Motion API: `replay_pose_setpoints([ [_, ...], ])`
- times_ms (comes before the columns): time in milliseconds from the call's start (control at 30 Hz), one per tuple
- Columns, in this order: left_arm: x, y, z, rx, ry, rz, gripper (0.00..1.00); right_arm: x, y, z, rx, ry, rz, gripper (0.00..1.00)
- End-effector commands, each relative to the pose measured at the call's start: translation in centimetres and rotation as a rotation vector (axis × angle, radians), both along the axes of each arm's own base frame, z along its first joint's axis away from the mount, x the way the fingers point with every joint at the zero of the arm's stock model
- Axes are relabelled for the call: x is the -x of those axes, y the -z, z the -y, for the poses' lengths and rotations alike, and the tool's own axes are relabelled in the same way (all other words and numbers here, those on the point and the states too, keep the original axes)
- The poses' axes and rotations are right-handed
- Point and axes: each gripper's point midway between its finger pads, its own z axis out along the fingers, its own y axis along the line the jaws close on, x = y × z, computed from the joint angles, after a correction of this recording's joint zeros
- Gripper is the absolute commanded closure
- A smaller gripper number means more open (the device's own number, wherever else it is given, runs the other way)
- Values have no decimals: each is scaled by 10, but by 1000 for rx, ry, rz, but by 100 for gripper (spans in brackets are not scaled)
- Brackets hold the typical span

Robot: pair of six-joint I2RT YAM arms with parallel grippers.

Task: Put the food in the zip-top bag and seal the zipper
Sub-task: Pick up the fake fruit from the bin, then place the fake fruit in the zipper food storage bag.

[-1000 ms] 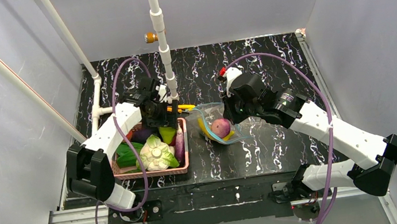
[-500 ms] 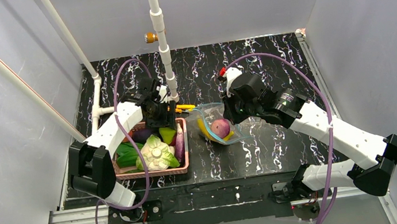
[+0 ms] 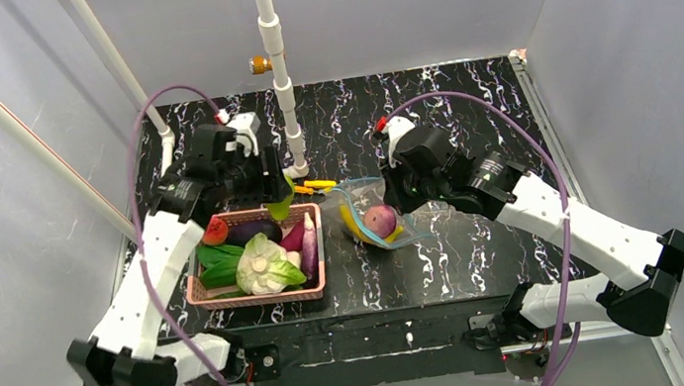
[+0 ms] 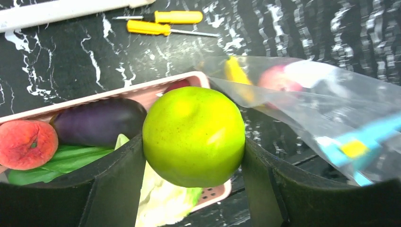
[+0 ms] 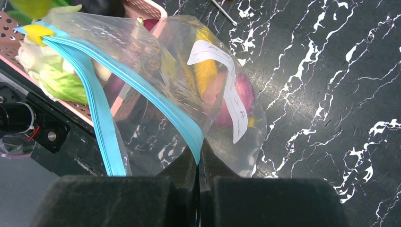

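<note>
Zip-top bag (image 5: 156, 71): lay right of the pink basket (image 3: 315, 281), zipper (image 5: 156, 101) pinched in the closed right gripper (image 5: 199, 161); mouth might sag shut.
Green pear (image 4: 194, 136): clamped in the left gripper (image 4: 191, 175) over the basket's far right corner; might slip or miss the mouth.

A pink basket (image 3: 257, 300) sits near-left on the black marbled table (image 3: 466, 107), with two yellow-handled screwdrivers (image 4: 151, 28) lying just past its far right corner, by an upright white pipe (image 3: 277, 72).

A green pear (image 4: 194, 137) sits clamped between the jaws above the pink basket (image 4: 142, 90), beside the zip-top bag (image 4: 302, 109).
</note>
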Motion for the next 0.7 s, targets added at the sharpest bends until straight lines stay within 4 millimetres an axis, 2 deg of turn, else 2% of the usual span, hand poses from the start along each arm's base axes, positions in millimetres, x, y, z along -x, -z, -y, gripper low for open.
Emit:
replay_pose_setpoints([
  [0,34,-42,6,156,-5,27,72,-8,-19,-14,-57,-1,29,99],
  [100,52,-66,13,296,-29,64,72,-10,-23,-19,-68,0,27,99],
  [233,82,-97,42,577,41,33,70,-12,-25,-23,-78,14,12,99],
  [333,97,-114,56,748,71,-7,70,-12,-29,-25,-100,33,1,99],
  [467,106,-144,73,963,121,-1,70,-10,-32,-31,-128,36,-19,99],
  [533,106,-154,78,1001,129,28,70,-9,-34,-34,-145,39,-26,99],
  [667,103,-148,96,981,121,80,70,-6,-41,-38,-178,29,-30,99],
])
